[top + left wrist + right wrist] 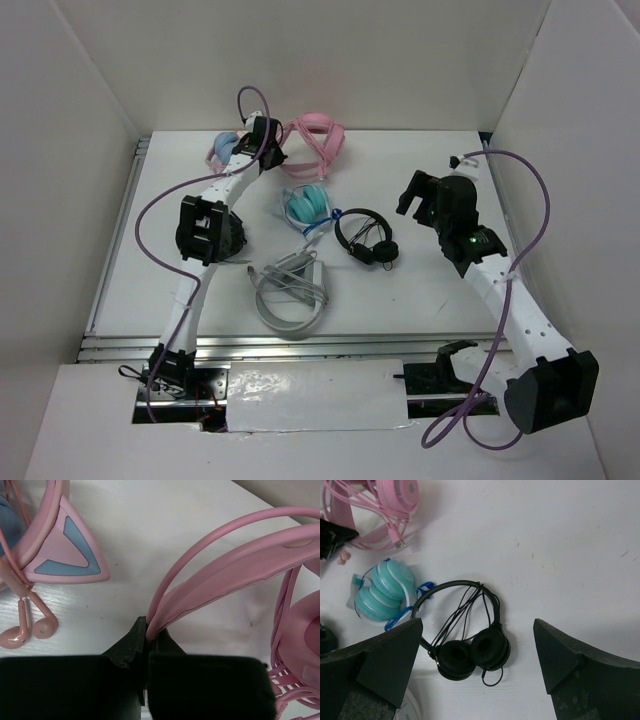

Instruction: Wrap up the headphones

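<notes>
On your table (400, 300), the headphones (318, 135) sit at the far edge, left of centre. Your left gripper (147, 635) is pinched tight on their headband (235, 575). The right gripper (477, 625) hangs spread wide, holding nothing, above the black pair (470, 652).

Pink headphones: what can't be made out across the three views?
- Left wrist: the left gripper is shut on the headphones at the headband; the frame edge cuts off the ear cup and cable.
- Top external: that gripper's body covers the grip; the cable is too thin to trace.
- Right wrist: the corner cuts the headphones; only one cup, the plug and part of the headband and looped cable show, so how far the cable is wrapped can't be told.
</notes>
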{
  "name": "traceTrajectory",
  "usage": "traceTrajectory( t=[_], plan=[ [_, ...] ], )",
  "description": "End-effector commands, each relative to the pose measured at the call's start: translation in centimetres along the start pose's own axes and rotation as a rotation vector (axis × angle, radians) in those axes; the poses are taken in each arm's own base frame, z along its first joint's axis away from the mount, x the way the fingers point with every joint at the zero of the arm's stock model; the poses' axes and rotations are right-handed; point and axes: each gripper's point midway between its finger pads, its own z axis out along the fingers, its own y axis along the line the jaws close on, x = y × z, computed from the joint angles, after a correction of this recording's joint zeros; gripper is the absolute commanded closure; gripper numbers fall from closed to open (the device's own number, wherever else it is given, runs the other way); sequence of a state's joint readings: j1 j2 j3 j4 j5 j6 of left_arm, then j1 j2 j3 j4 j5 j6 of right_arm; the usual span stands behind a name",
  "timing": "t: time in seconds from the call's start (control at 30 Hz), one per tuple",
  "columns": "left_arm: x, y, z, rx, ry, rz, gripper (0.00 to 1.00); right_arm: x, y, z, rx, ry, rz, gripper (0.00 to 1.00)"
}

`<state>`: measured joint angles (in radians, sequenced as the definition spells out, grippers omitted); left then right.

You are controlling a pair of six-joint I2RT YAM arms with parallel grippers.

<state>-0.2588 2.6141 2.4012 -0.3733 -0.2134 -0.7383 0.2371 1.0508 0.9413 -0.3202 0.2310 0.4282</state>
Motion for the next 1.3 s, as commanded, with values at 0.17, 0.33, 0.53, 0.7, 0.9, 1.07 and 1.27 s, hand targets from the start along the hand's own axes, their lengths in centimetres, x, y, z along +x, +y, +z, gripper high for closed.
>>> traceTrajectory(
  t=[0.17, 0.33, 0.53, 0.7, 0.9, 1.07, 1.27],
  plan=[
    [-5.5, -4.6, -1.8, 0.136, -0.159, -0.084, 0.68, -0.9, 1.1, 0.5, -0.012, -0.008, -0.037, 0.00],
    [-5.8, -4.8, -2.1, 0.147, -0.165, -0.085, 0.56, -1.2, 1.0, 0.3, 0.003, -0.013, -0.042, 0.00],
    [-6.5, -5.4, -3.0, 0.160, -0.179, -0.058, 0.40, -1.5, 1.0, -0.2, 0.001, -0.021, -0.046, 0.00],
    [-7.9, -6.6, -4.8, 0.183, -0.210, -0.030, 0.32, -1.7, 1.4, -0.7, -0.010, -0.030, -0.045, 0.00],
    [-10.3, -8.4, -8.9, 0.205, -0.259, 0.031, 0.12, -2.8, 1.9, -1.8, -0.016, -0.074, -0.054, 0.00],
    [-13.3, -9.2, -15.8, 0.187, -0.325, 0.101, 0.01, -3.4, 1.7, -2.6, -0.009, -0.092, -0.016, 0.00],
    [-13.4, -5.7, -24.5, 0.095, -0.258, 0.201, 0.01, -2.4, 1.0, -3.8, -0.002, -0.070, 0.062, 0.00]
  ],
)
